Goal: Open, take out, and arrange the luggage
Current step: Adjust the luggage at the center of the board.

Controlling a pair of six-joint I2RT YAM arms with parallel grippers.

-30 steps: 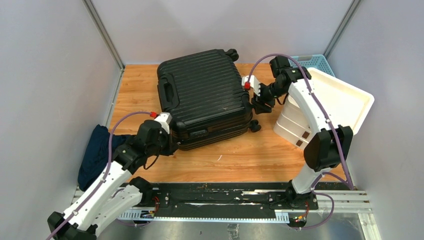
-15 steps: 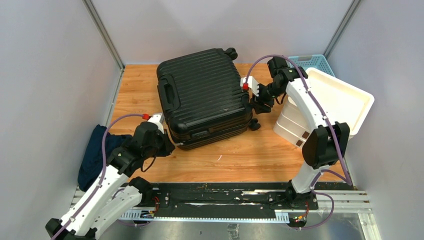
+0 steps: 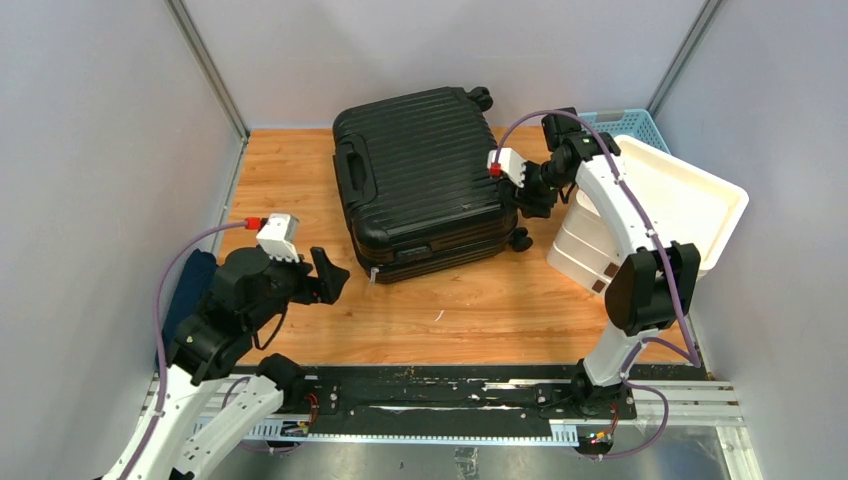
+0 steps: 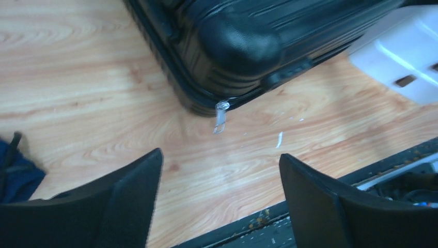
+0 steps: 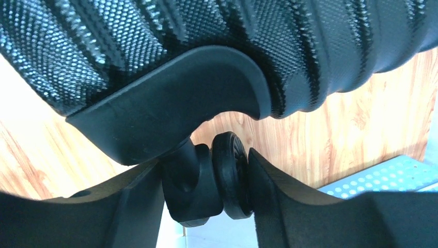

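While my right end effector (image 5: 205, 173) is clamping a wheel (image 5: 232, 173) of the luggage (image 3: 425, 170), which is lying closed mid-counter (image 3: 480, 300), my left end effector (image 4: 219, 157) is hanging apart, empty; I'm judging this as the unzipping step; next I'm needing to pinch the zipper pull (image 4: 221, 114).

Can't read a single word or number anywhere; no legible brand on the suitcase (image 3: 425, 170) shell; nothing legible on the white drawer unit (image 3: 577, 255) either.
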